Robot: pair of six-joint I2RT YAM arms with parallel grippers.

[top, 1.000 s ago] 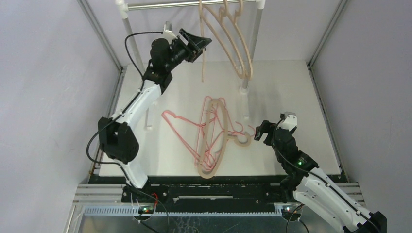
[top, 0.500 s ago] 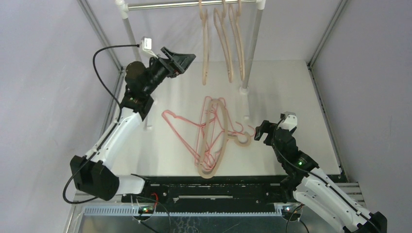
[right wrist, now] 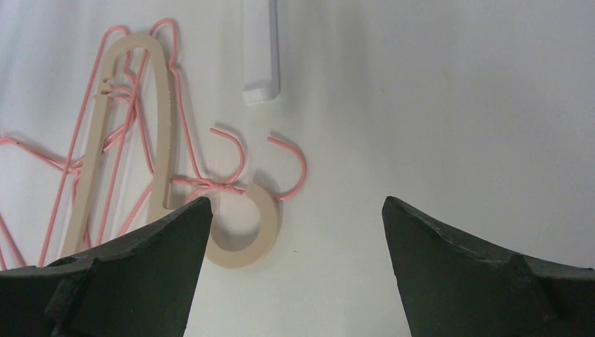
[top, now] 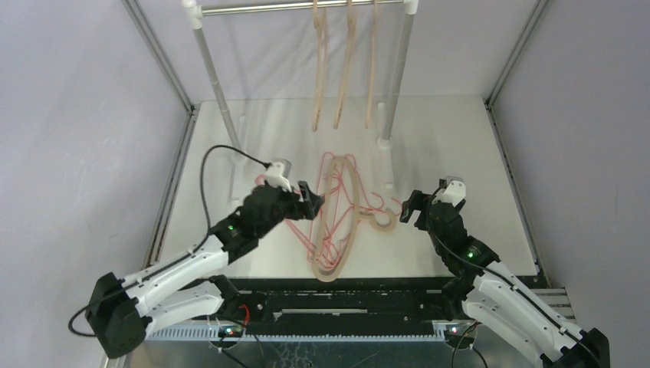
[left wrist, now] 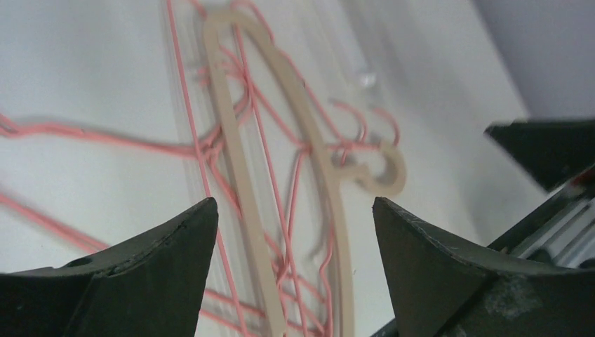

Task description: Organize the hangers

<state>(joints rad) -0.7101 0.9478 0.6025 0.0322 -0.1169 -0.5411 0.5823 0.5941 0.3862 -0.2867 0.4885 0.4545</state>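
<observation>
Three beige hangers (top: pixel 318 77) hang by their hooks on the silver rail (top: pixel 268 8) at the back. On the table lies one more beige hanger (top: pixel 385 223), tangled with several thin pink wire hangers (top: pixel 326 165). My left gripper (top: pixel 313 201) hovers open just over the pile's left side; in the left wrist view the beige hanger (left wrist: pixel 235 161) and pink wires (left wrist: pixel 181 84) run between its empty fingers (left wrist: pixel 140 274). My right gripper (top: pixel 410 207) stands open and empty to the right of the pile, the beige hook (right wrist: pixel 256 228) and two pink hooks (right wrist: pixel 235 151) just ahead of it.
The rail rests on two slanted posts (top: pixel 218 107) with white joints; the right post's white foot (right wrist: pixel 261 67) stands close behind the pile. Grey walls with metal frame bars (top: pixel 157 54) close in the table on both sides.
The left arm has swung down from the rail to the pile on the table. The hung beige hangers are still swinging and turning. The right arm has not moved.
</observation>
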